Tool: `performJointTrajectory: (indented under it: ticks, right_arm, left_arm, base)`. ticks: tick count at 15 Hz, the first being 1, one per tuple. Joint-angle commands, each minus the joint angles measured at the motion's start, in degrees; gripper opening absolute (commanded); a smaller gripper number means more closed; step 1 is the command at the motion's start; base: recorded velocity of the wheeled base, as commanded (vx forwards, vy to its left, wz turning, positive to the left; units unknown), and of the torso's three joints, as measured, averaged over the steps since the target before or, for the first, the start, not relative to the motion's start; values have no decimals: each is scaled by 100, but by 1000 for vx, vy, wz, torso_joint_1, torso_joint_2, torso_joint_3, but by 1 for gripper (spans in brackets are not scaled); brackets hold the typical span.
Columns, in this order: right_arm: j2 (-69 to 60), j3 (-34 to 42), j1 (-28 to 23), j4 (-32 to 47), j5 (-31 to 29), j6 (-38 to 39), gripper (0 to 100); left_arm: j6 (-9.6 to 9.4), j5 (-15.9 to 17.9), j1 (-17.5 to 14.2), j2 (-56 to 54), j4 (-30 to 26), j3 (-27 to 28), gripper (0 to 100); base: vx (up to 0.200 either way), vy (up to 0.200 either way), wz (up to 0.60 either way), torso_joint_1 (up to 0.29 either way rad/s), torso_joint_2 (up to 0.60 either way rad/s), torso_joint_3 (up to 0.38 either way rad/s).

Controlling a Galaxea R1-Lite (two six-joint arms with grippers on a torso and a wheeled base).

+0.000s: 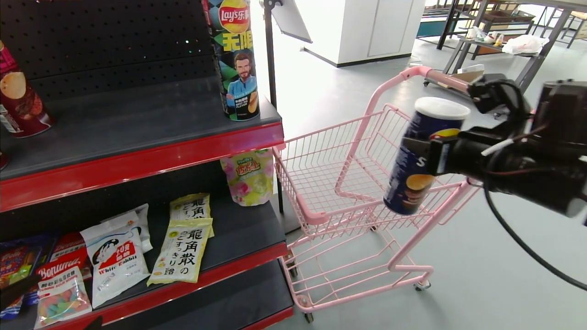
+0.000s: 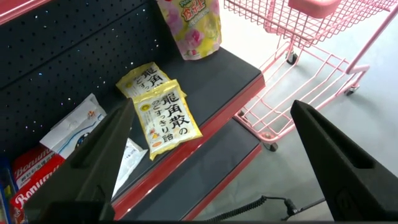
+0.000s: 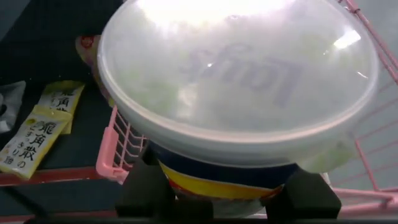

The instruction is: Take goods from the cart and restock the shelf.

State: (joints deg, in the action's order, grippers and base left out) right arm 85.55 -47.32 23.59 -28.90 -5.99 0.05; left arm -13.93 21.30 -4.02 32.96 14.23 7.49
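One dark blue chip can (image 1: 419, 160) with a white lid sits clamped in the right gripper (image 1: 429, 156) at the right of the head view, tilted a little and hanging over the pink cart (image 1: 316, 217). From the right wrist view, the two black fingers (image 3: 146, 186) press on either side of the can's body just under the lid (image 3: 239, 81).

The left gripper (image 2: 212, 112) has its fingers spread wide with nothing between them, and it hangs beside the lower shelf (image 2: 230, 74), where two yellow packets (image 2: 166, 115) lie overlapping.

On the shelf unit at the left of the head view, the upper board (image 1: 137, 119) carries a tall green and black can (image 1: 236, 59) upright at its right end and a dark red can (image 1: 18, 101) at the far left edge. Below, a pink and green bag (image 1: 250, 176) leans at the right end nearest the cart, with a white candy bag (image 1: 117, 261) and other packets farther left.
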Motion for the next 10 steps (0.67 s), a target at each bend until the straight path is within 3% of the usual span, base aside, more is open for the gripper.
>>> performJointTrajectory:
  ticks: [1,6,9,10]
  right_arm:
    - [-2060,1305,-74,755,-201,21,0]
    - [-3765,1393,-1172,3145,89,-146,0]
    - [-3941,1375,-1234,3462,168,-154,0]
    - [-3924,1384,-1225,3444,177,-154,0]
  left_arm:
    - [-4,32,-2,-9,10,16,100]
    - [-4,24,209,263,10,122,100]
    - [-48,-170,200,588,10,333,100]
    - [-189,-214,209,711,1,508,100]
  base:
    - [0,0,0,0,0,0]
    - [0,0,0,0,0,0]
    - [0,0,0,0,0,0]
    - [0,0,0,0,0,0]
